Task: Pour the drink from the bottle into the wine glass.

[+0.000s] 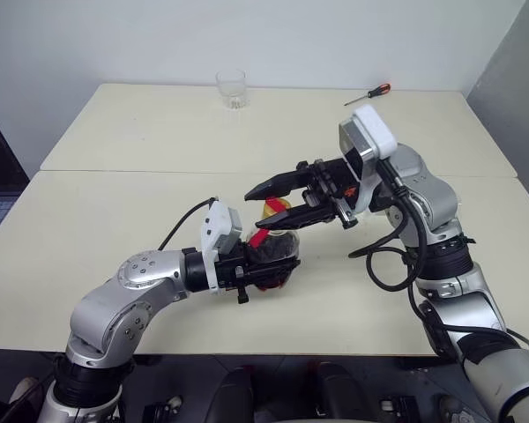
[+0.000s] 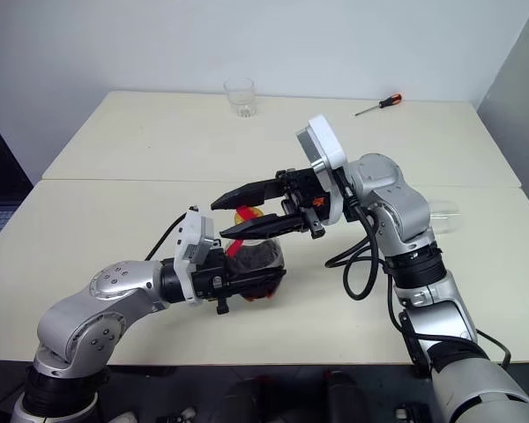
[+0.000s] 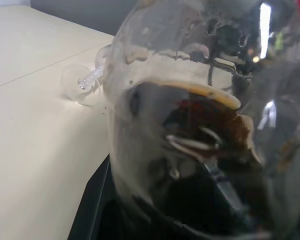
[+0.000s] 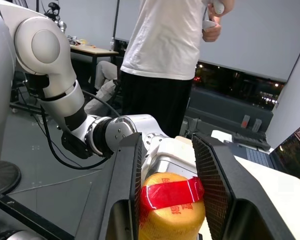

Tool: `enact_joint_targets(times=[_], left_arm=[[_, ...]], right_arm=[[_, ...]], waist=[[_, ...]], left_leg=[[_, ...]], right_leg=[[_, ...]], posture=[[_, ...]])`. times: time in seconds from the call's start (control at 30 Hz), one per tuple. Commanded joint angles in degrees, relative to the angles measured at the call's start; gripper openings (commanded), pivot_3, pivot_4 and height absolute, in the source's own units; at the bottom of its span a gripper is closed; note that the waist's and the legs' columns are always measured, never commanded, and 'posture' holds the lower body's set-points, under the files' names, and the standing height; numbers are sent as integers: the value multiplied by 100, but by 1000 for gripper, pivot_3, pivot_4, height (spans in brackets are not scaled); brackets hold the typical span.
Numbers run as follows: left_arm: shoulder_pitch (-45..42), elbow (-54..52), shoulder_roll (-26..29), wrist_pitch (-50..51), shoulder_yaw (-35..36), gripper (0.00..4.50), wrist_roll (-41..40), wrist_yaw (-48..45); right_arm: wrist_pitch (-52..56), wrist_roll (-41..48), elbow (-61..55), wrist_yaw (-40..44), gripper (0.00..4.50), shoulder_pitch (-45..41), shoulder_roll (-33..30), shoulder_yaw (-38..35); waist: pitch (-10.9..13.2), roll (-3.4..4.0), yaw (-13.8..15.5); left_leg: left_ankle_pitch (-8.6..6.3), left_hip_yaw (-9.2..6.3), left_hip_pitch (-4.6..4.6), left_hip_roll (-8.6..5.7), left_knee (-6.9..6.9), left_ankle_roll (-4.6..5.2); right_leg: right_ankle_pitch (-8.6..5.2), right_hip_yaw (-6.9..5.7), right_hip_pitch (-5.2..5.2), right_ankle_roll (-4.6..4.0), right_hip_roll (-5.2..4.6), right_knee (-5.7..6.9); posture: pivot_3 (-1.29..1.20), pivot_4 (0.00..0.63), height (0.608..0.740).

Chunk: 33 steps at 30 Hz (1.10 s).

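Small squat clear plastic bottle (image 1: 273, 249), tilted, held just above the cream counter (image 1: 115, 211) near its front edge. Dark cola-like drink (image 3: 200, 150) fills roughly the lower half w/ a slanted surface. Yellow cap (image 4: 171, 206) w/ a red tape band is on, so pouring can't start yet.

Left tool (image 1: 269, 264) is closed around the bottle's bulbous body, gripping it firmly. Right tool (image 2: 251, 216) comes in from the right; its two black fingers stand slightly apart on either side of the cap. Can't tell if they touch it yet.

Handling, as a guess: bottle is light, thin-walled, likely squashy. Squeeze too hard once uncapped and drink may spurt. Best hold is the wide body, as now; the cap is small & smooth, so it needs a square pinch.

Wine glass (image 2: 441, 214) lies on its side on the counter beyond the right arm. Fragile, rolls easily; grip at bowl or stem to stand it.

Tumbler (image 1: 232, 89) and screwdriver (image 1: 368, 93) at the counter's far edge.
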Motion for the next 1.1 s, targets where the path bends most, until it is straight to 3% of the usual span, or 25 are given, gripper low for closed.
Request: enact_joint_targets(times=[0.03,0.13,0.47,0.7,0.93,1.1], left_arm=[[-203,-439,-146,-295,322,1653,-510,-39],[-198,-427,-161,-318,315,1653,-486,-47],[-190,-349,-115,-414,282,1653,-502,-66],[-176,-110,-58,-570,352,1653,-355,15],[-353,310,-152,-559,526,1653,-84,651],[-665,650,-299,-788,357,1653,257,871]], right_arm=[[-10,-139,-67,349,1270,-7,-98,263],[131,-130,-74,273,1270,-37,-128,269],[594,16,-226,43,4426,-4,-379,162],[1408,339,-528,-668,4426,-37,-585,-287],[2111,636,-1254,-2098,4426,179,-524,-850],[2292,562,-1682,-3076,4426,290,-214,-847]], waist=[[0,0,0],[0,0,1],[0,0,4],[0,0,5],[0,0,8],[-1,-1,8]], left_leg=[[0,0,0,0,0,0],[0,0,0,0,0,0],[0,0,-1,0,3,0],[0,0,-1,0,3,0],[0,0,-2,0,2,0],[0,1,-3,-2,3,0]], right_leg=[[0,0,0,0,0,0],[0,0,0,0,0,0],[0,0,1,0,-1,-1],[0,0,1,0,-1,0],[0,0,1,0,-1,0],[0,1,1,0,-2,2]], posture=[[0,150,740],[0,150,740],[0,150,740],[0,150,740],[0,150,740],[0,150,740]])
